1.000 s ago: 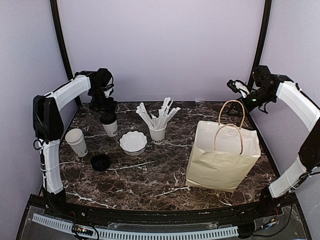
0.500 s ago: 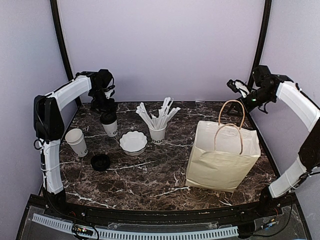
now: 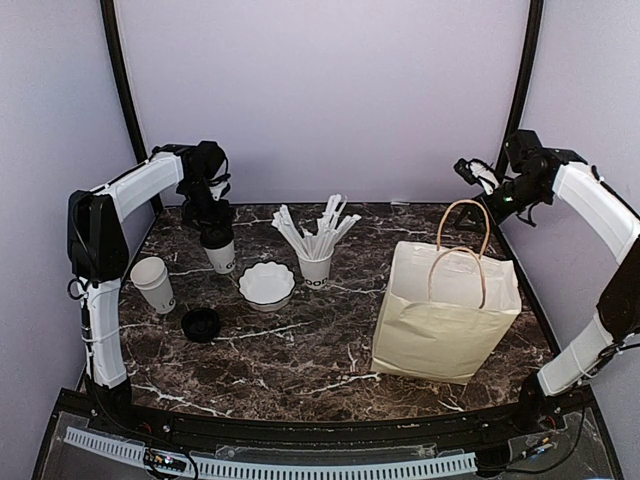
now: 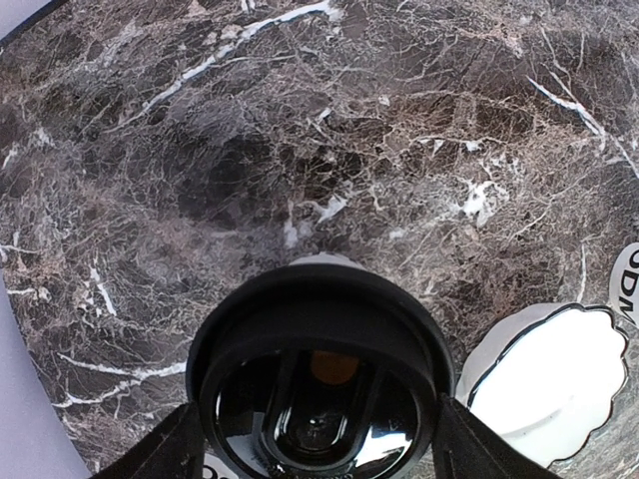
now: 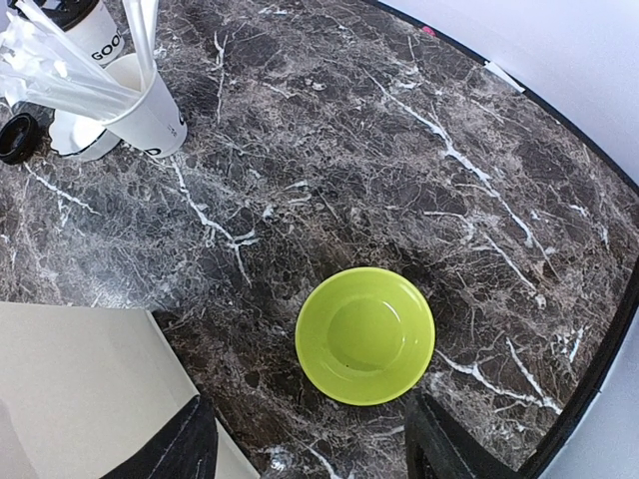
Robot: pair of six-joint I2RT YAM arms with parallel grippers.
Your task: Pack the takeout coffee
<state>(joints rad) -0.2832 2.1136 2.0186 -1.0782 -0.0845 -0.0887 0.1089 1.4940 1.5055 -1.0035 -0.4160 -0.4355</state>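
One takeout coffee cup (image 3: 220,254) with a black lid (image 4: 319,369) stands at the back left of the table. My left gripper (image 3: 212,218) hangs straight over it, open. Its fingers (image 4: 168,451) flank the lid closely on both sides in the left wrist view. A second white paper cup (image 3: 153,283) stands uncovered nearer the left edge. A loose black lid (image 3: 201,323) lies in front of it. My right gripper (image 3: 476,173) is held high at the back right, open and empty, above a green bowl (image 5: 365,334).
A beige paper bag (image 3: 445,312) with handles stands open at the right. A white scalloped bowl (image 3: 267,284) and a small cup of straws (image 3: 315,264) sit mid-table. The bag's wall (image 5: 80,394) lies just left of my right gripper (image 5: 315,444).
My left gripper has sunk a little over the lidded cup and its jaws have narrowed slightly. The right arm has not moved.
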